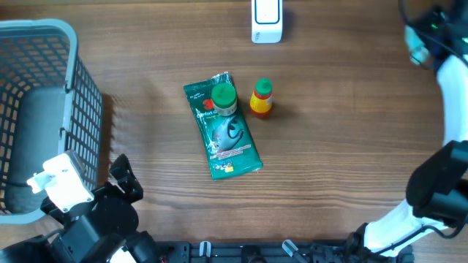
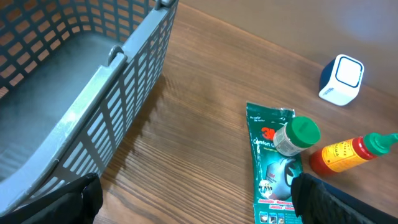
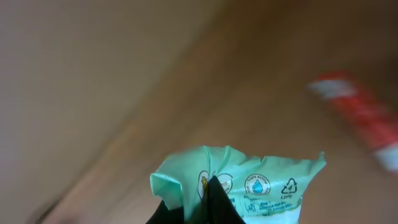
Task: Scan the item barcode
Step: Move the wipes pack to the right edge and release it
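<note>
- The item is a pale green packet [image 3: 249,180] with small printed symbols, among them a recycling triangle. It is held up off the table in the right wrist view, and no barcode shows on the face I can see.
- The right gripper [image 3: 208,205] has it: the dark fingers are pressed together on the packet's lower edge, and the film crumples where they bite.
- From overhead that right arm sits at the far right corner of the table [image 1: 344,146], well apart from everything else on it.
- The scanner [image 1: 266,20], a small white and blue block, stands at the far edge near the middle, well to the side of the right arm.
- Behind the packet, the wrist view shows a blurred red and white shape [image 3: 360,118]; I cannot tell what it is.
- Mid-table lies a dark green pouch [image 1: 223,128], flat on the wood.
- A green-capped jar [image 1: 222,97] rests on the pouch's upper end.
- A yellow and red bottle [image 1: 261,97] with a green cap sits just beside the pouch, on the scanner's side.
- A grey mesh basket [image 1: 69,33] fills the left side of the table.
- The left gripper [image 2: 196,199] hangs near the basket's corner with its fingers spread wide apart, holding nothing.
</note>
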### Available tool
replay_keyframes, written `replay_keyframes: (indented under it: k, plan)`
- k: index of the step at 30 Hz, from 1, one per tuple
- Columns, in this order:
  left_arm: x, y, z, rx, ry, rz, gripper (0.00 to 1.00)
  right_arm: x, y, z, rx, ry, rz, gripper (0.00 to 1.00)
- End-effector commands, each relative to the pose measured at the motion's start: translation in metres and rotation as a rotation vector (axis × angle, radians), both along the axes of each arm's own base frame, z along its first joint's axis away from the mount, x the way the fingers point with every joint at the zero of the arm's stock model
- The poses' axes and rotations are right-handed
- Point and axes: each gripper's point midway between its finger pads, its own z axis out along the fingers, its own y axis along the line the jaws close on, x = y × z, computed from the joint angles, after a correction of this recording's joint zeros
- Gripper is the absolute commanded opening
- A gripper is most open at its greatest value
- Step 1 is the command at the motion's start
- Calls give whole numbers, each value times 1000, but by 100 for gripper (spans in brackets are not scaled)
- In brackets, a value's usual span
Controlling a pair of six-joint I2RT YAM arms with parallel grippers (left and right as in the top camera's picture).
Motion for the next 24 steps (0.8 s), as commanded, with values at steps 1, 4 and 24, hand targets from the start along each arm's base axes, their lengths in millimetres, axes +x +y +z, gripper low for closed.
replay_keyframes:
  k: [1, 4, 24]
  plan:
    - [0, 1, 0, -8, -5, 16, 100, -42, -81, -41, -166, 159, -207, 5]
    - [0, 1, 0, -8, -5, 16, 100, -58, -115, -86, -212, 284, -181, 5]
    - [0, 1, 0, -8, -5, 16, 100, -67, -29, 17, 187, -42, 22, 100]
